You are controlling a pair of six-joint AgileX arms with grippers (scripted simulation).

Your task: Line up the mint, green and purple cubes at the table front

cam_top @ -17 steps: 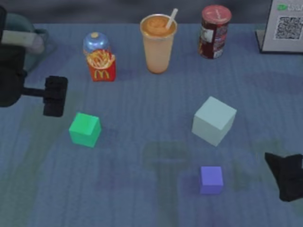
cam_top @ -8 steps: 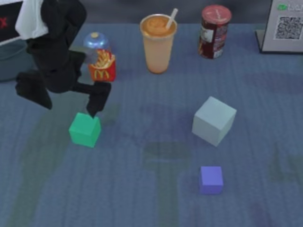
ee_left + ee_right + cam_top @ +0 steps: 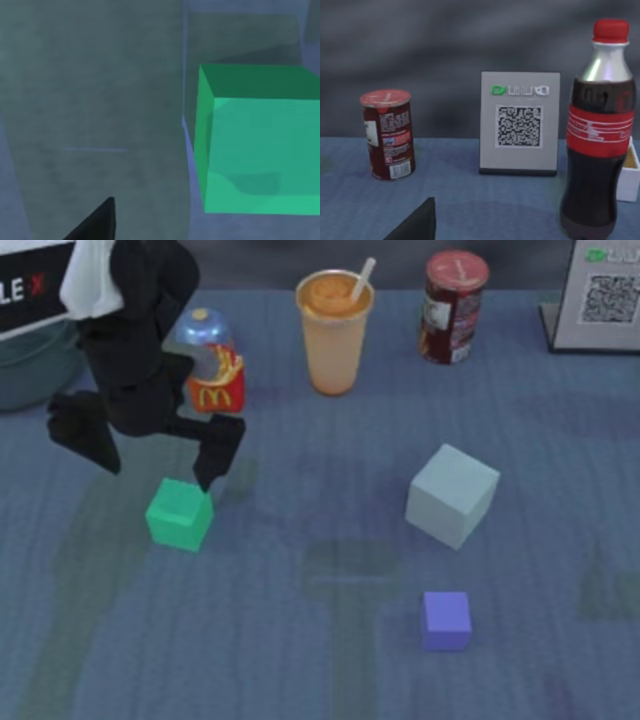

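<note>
- Top view: our left gripper (image 3: 210, 472) hangs just behind the green cube (image 3: 179, 514), at its far right corner; we cannot tell whether it is released or clenched, and we judge nothing is held yet. Only the purple cube is set at the table front. Taking the green cube as landmark, the mint cube (image 3: 452, 495) sits well to its right at about the same depth, and the purple cube (image 3: 446, 620) lies right of it and nearer the table front. The green and mint placements remain. Our right arm is out of this view. The table (image 3: 300, 660) is a blue-grey woven surface; behind the green cube stand a fries carton (image 3: 215, 385), a drink cup (image 3: 334, 330), a red can (image 3: 453, 307) and a QR sign (image 3: 607, 295).
- Left wrist view: the green cube (image 3: 257, 140) fills much of the frame, resting flat on the table, with one dark fingertip (image 3: 97, 222) apart from it.
- Right wrist view: the right arm is parked, facing the red can (image 3: 387, 134), the QR sign (image 3: 519, 122) and a cola bottle (image 3: 597, 135) before a dark grey wall.
</note>
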